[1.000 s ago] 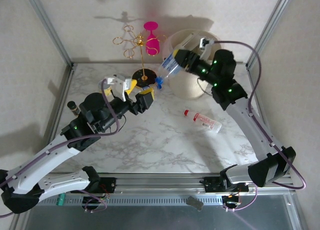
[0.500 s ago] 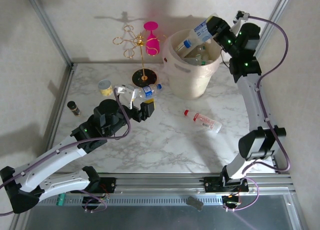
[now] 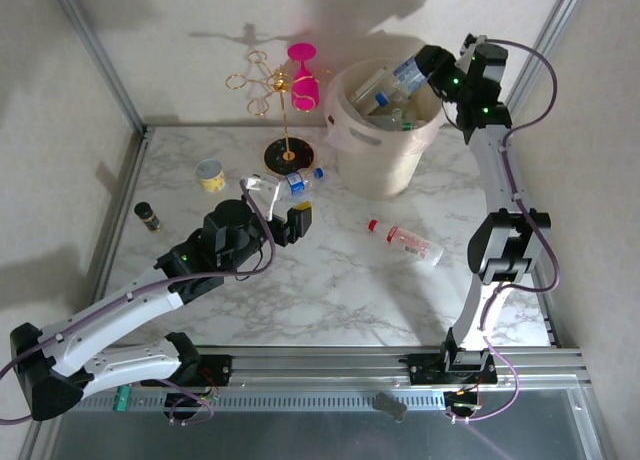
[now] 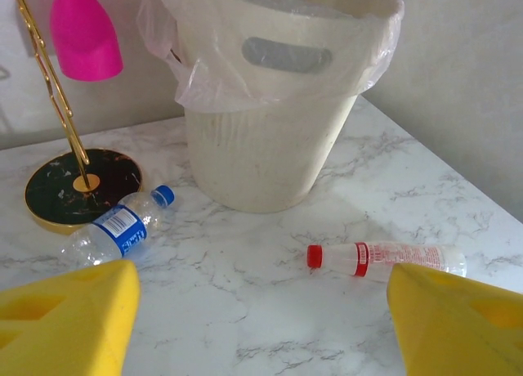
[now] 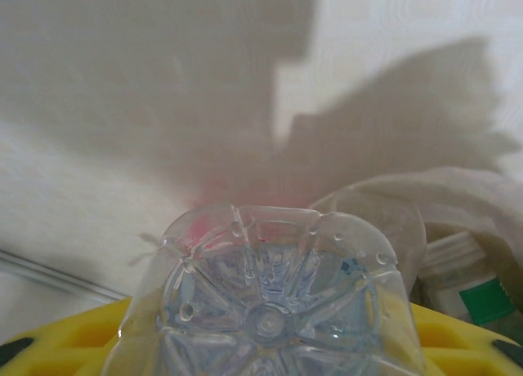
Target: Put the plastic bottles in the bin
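In the top view my right gripper is shut on a clear blue-labelled bottle, tilted over the far right rim of the cream bin, which holds several bottles. The right wrist view looks onto that bottle's ribbed base, held between yellow fingers. A blue-capped bottle lies beside the black stand base. A red-capped bottle lies right of centre. My left gripper hovers open over bare marble between these two, holding nothing.
A gold rack with a pink glass stands left of the bin on a black base. A small yellow-and-white tub and a dark vial sit at the left. Metal frame posts border the table.
The right arm has swung the bottle from left of the bin across to its far right rim. The left arm has moved down, uncovering the tub, and its jaws have narrowed slightly.
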Controlling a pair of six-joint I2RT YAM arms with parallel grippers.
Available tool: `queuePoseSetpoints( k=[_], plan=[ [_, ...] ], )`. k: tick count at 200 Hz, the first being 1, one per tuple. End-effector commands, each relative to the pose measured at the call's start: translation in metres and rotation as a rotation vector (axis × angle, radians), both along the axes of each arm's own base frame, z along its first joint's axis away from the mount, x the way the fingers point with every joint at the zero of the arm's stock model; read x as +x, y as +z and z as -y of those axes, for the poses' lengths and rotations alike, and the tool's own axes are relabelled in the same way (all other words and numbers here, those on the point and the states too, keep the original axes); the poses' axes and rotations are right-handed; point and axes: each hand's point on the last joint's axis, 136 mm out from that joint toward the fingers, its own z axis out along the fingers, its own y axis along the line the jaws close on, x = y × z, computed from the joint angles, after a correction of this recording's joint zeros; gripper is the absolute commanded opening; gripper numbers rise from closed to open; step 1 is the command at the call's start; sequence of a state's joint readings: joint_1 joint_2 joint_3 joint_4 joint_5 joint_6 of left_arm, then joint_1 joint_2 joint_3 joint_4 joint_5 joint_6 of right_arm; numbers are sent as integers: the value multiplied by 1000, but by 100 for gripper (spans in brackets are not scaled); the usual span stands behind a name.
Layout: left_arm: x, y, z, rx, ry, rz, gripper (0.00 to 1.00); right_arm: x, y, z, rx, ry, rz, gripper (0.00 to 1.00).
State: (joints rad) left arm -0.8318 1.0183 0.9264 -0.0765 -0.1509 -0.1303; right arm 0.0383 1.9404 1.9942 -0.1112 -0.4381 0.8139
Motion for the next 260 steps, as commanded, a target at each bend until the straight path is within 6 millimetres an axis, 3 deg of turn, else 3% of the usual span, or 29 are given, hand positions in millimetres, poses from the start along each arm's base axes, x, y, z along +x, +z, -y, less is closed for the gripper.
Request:
queuePoseSetpoints(
  k=[1, 62, 115, 159, 183, 230, 260],
  plan=[
    [2, -7, 3, 1, 3, 1, 78, 1, -1, -16, 38, 57, 16, 44],
    [1, -11, 6, -14, -11, -10, 78, 11, -39, -50, 17, 107, -49, 47],
    [1, -10, 1, -22, 11, 1, 78, 10, -61, -51, -20, 94, -85, 56],
    [0, -6, -4, -33, 28, 15, 79, -3, -15, -35, -35, 53, 23, 75],
    [-1, -3, -6, -41, 34, 22, 79, -8, 1, -23, -55, 32, 40, 77],
    [0, 1, -14, -54, 67, 33, 79, -28, 27, -6, -110, -25, 91, 72],
    [2, 1, -16, -60, 93, 21, 79, -48, 28, -7, -142, -21, 99, 62]
  ],
)
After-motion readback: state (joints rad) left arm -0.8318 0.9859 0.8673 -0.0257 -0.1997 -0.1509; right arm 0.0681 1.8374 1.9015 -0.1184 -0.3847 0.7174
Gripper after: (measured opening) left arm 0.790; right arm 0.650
